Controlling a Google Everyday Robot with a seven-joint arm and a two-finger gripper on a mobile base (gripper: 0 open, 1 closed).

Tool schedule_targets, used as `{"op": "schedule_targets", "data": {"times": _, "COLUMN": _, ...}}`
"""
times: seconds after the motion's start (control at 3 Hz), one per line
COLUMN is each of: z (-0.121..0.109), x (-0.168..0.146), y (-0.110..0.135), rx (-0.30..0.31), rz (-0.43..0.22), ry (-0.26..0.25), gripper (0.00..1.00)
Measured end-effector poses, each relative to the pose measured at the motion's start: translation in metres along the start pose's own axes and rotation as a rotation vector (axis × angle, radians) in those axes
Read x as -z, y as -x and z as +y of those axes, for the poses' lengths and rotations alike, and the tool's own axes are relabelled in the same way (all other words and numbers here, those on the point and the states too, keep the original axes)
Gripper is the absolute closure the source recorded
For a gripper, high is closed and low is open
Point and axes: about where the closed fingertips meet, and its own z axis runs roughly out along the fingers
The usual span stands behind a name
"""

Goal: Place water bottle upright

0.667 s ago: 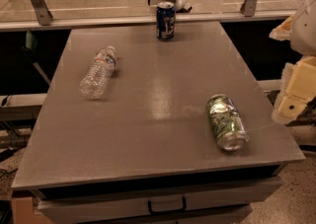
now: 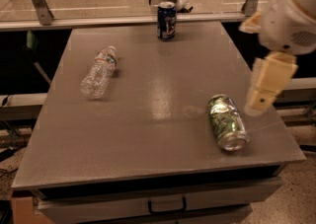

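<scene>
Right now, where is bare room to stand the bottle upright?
Bare: the table middle, between water bottle left, blue can behind, green can right; also the front edge strip. Crowded: right side, where the hand hovers beside the green can.

The arm point(image 2: 291, 16) is showing at the upper right edge of the view as a rounded white shell, smooth and faintly glossy, carrying a small patch of fine dots like a grille on its lower side. A tan tab point(image 2: 250, 23) is jutting from its left flank. Beneath it the pincer point(image 2: 260, 100) is hanging at the right edge, wearing a cream, blocky casing that is narrowing to a paler tip.
</scene>
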Motion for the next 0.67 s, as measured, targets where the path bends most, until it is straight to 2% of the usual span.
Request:
{"op": "schedule_targets", "data": {"times": 0.33, "z": -0.024, "x": -0.030, "y": 0.069, "rx": 0.203, "rz": -0.079, "ry": -0.004, "gripper": 0.00}}
{"op": "schedule_targets", "data": {"times": 0.67, "z": -0.046, "x": -0.063, "y": 0.140, "rx": 0.425, "rz": -0.149, "ry": 0.029, "gripper": 0.00}}
